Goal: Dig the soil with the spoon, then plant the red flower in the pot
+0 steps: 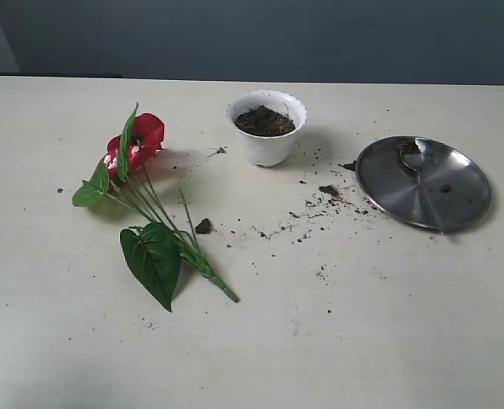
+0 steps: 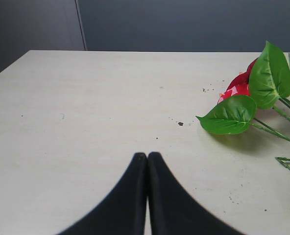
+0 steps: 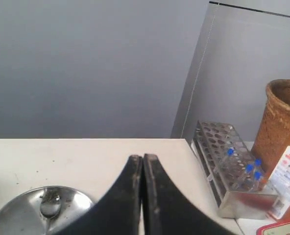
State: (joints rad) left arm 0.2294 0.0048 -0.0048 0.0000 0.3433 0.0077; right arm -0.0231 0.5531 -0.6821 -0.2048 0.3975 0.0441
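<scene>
The white pot (image 1: 267, 128) stands at the back middle of the table, filled with dark soil (image 1: 265, 121). The red flower (image 1: 135, 143) lies flat to its left, its stems running toward the front; its blooms and leaves also show in the left wrist view (image 2: 238, 88). The spoon (image 1: 418, 169) rests on a round steel plate (image 1: 456, 196) to the right, its soil-smudged bowl visible in the right wrist view (image 3: 50, 205). Neither gripper shows in the exterior view. My left gripper (image 2: 147, 155) is shut and empty over bare table. My right gripper (image 3: 143, 157) is shut and empty beside the plate.
Soil crumbs (image 1: 324, 200) are scattered between the pot and the plate, and one clump (image 1: 203, 226) lies by the stems. Off the table's right side stand a test-tube rack (image 3: 228, 166), a brown pot (image 3: 282, 122) and a bottle (image 3: 289, 181).
</scene>
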